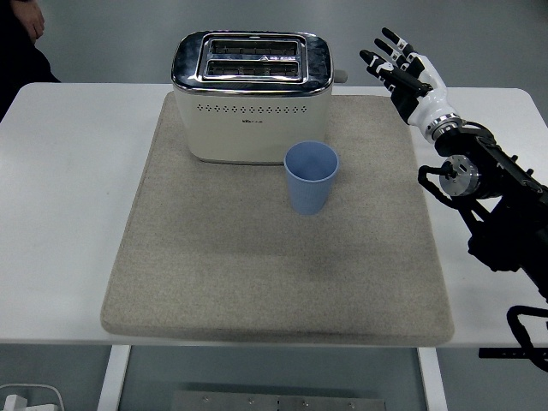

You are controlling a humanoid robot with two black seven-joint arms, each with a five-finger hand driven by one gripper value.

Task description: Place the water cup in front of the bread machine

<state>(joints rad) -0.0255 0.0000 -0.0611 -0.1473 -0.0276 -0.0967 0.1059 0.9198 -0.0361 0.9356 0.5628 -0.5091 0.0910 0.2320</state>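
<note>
The blue water cup (312, 177) stands upright and empty on a grey-beige mat (257, 274), just in front of the toaster (252, 94) and toward the toaster's right front corner; its rim overlaps the lower edge of the toaster's cream body in the head view, so whether the two touch cannot be told. Nothing holds the cup. The toaster sits at the far part of the mat, its chrome top with two slots facing up and a row of small holes running across its front face. A small knob sticks out from the toaster's right side near the top. The mat covers most of the white surface (60, 214) under the toaster, with bare strips to the toaster's left and right.

The right hand (404, 75) is raised to the right of the toaster, well apart from the cup, its fingers (387, 37) spread and extended toward the far side, holding nothing. Its black arm trails back to the right of the toaster and nearer the camera.

Far to the left of the toaster, beyond the surface, part of a person in dark clothing (19, 47) shows.
</note>
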